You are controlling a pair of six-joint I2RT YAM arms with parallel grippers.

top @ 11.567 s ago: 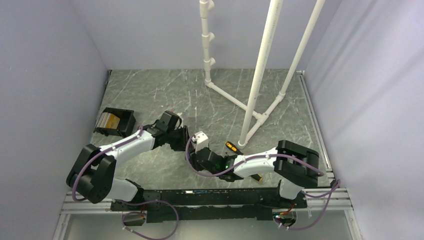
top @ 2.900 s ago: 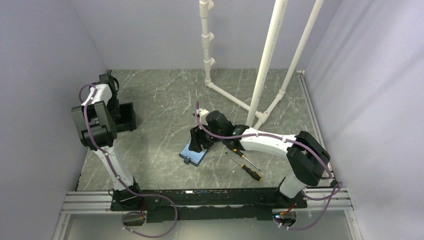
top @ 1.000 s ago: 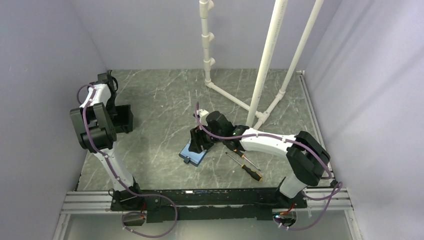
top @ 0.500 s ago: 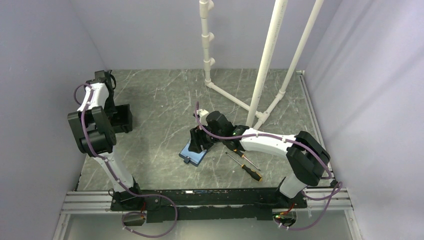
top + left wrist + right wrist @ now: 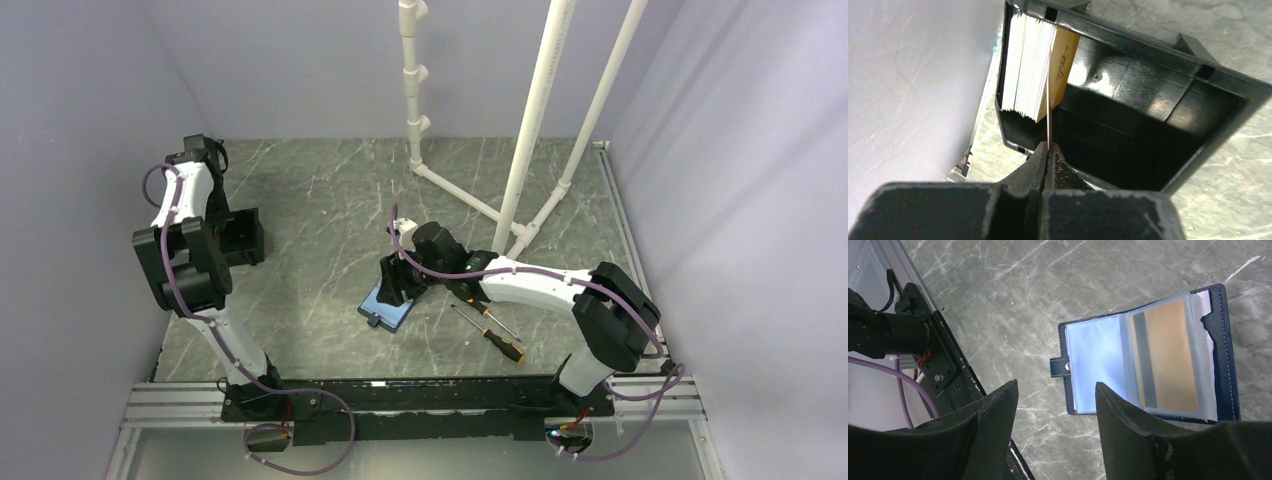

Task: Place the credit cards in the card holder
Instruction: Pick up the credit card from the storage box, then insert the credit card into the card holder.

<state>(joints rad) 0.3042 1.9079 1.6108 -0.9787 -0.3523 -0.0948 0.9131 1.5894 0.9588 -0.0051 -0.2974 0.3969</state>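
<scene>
Pickup step: your left fingers (image 5: pixel 1034 167) pinch one credit card (image 5: pixel 1049 115) at black box (image 5: pixel 1148 115). Right fingers (image 5: pixel 990 425) spread above open card holder (image 5: pixel 1095 365), well apart from box. Next: lift card straight out, carry over.

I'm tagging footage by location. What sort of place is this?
Probably a robotics lab test cell: plain walls box in a marble-patterned tabletop, two robot arms sit on an aluminium rail, and a white pipe frame stands behind.

A black open-topped box (image 5: pixel 243 236) sits at the left edge of the grey marbled table (image 5: pixel 330 190). Two orange-handled screwdrivers (image 5: pixel 508 348) lie close together right of centre near the front, and a white pipe frame (image 5: pixel 527 140) rises at the back
</scene>
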